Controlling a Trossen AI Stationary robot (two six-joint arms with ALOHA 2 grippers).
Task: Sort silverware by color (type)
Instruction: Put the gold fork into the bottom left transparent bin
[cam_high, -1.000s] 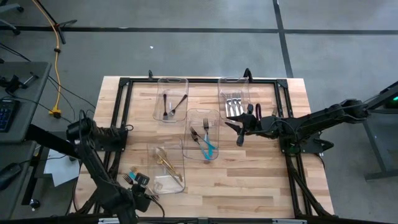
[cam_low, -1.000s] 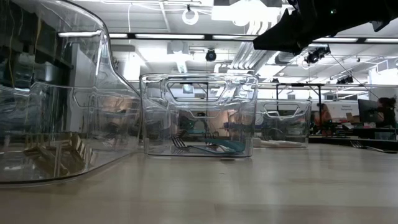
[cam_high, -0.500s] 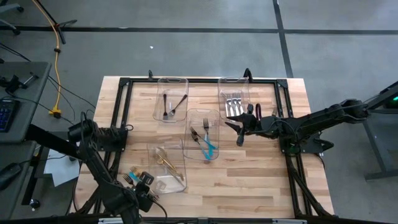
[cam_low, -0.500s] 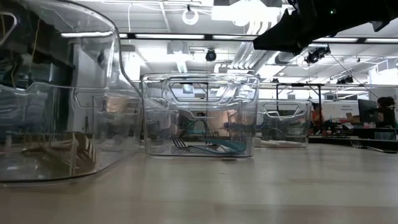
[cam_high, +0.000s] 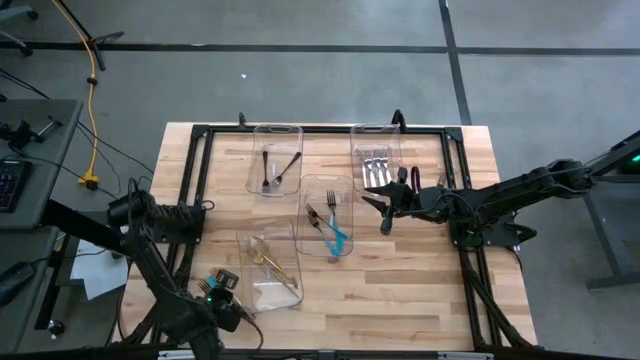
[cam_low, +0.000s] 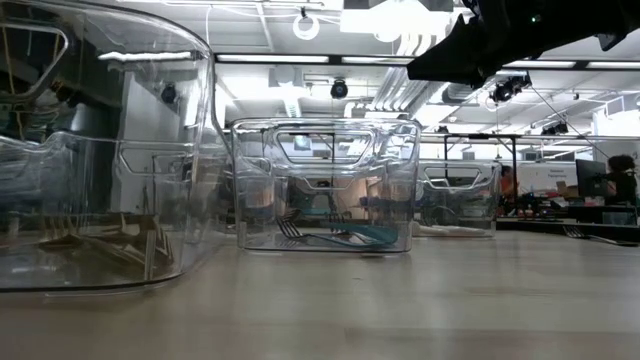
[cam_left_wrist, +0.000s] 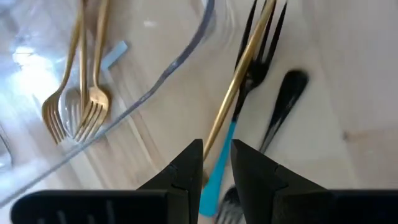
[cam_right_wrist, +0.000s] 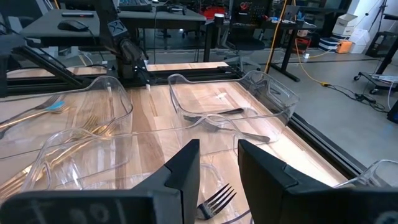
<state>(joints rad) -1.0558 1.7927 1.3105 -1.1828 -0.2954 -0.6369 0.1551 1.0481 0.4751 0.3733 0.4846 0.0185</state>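
**Left arm: picking a gold fork from the loose pile**

The left gripper (cam_left_wrist: 216, 163) hovers over the unsorted silverware (cam_high: 207, 287) at the table's near-left corner, jaws narrowly parted and empty, straddling a gold fork (cam_left_wrist: 239, 74) that crosses a black fork (cam_left_wrist: 256, 68). Judgement: descend squarely and close on the gold handle alone, clear of the teal handle (cam_left_wrist: 219, 168). The right gripper (cam_high: 384, 212) waits beside the silver-fork bin (cam_high: 376, 132), jaws narrow, empty.

Since the earlier frame, the left gripper has shifted slightly; the gold-fork bin (cam_high: 243, 238) appears nudged.

No legible text, label, brand, number or sign appeared on any bin, utensil, arm or surface in these views.
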